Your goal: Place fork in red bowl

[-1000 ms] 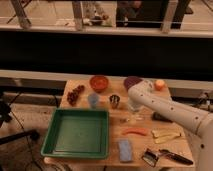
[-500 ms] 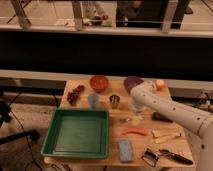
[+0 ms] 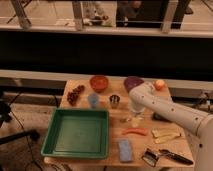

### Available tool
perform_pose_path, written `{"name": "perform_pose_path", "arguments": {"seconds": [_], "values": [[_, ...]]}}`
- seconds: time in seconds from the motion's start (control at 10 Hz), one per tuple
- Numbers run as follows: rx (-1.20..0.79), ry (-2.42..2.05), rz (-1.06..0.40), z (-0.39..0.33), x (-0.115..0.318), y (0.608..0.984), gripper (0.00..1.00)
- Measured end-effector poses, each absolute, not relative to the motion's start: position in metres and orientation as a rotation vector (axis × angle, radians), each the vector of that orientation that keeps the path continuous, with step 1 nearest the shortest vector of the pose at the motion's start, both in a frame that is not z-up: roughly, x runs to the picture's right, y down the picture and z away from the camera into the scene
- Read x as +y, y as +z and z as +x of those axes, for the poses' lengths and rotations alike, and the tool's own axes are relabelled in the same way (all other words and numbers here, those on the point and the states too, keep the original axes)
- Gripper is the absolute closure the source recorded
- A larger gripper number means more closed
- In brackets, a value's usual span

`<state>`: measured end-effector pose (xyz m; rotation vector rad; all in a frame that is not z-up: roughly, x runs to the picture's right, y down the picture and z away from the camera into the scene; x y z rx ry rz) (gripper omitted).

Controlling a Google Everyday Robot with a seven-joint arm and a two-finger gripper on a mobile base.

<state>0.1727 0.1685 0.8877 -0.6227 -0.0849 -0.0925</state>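
The red bowl (image 3: 99,82) stands at the back of the wooden table (image 3: 107,115), left of the purple bowl (image 3: 132,82). My gripper (image 3: 135,117) points down at the table, right of the small metal cup (image 3: 115,101) and just above the orange sausage-shaped piece (image 3: 134,132). A pale bit (image 3: 133,121) shows at the gripper's tip. I cannot tell whether it is the fork. No fork shows clearly elsewhere. The white arm (image 3: 165,111) reaches in from the lower right.
A green tray (image 3: 77,132) fills the front left. Dark grapes (image 3: 76,94) and a blue cup (image 3: 93,100) stand behind it. An orange fruit (image 3: 159,84) sits back right. A blue sponge (image 3: 125,150), yellow pieces (image 3: 165,135) and a black-handled utensil (image 3: 175,156) lie in front.
The arm has barely shifted over the same spot. Nothing on the table has moved.
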Motion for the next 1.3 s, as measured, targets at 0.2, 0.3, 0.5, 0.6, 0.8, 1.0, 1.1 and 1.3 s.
{"name": "perform_pose_path", "arguments": {"seconds": [0.2,0.3,0.5,0.6,0.8,1.0,1.1,1.3], "values": [[-0.088,-0.098,-0.628,0.1711,0.1704,0.8864,0.36],[-0.092,-0.094,-0.627,0.1718,0.1705,0.8849,0.37],[-0.095,-0.099,-0.62,0.1713,0.169,0.885,0.37],[-0.098,-0.101,-0.618,0.1712,0.1683,0.8851,0.37],[-0.101,-0.105,-0.615,0.1709,0.1668,0.8854,0.37],[-0.109,-0.115,-0.616,0.1672,0.1662,0.8864,0.37],[-0.112,-0.118,-0.616,0.1654,0.1658,0.8867,0.37],[-0.118,-0.124,-0.618,0.163,0.1652,0.8876,0.42]]}}
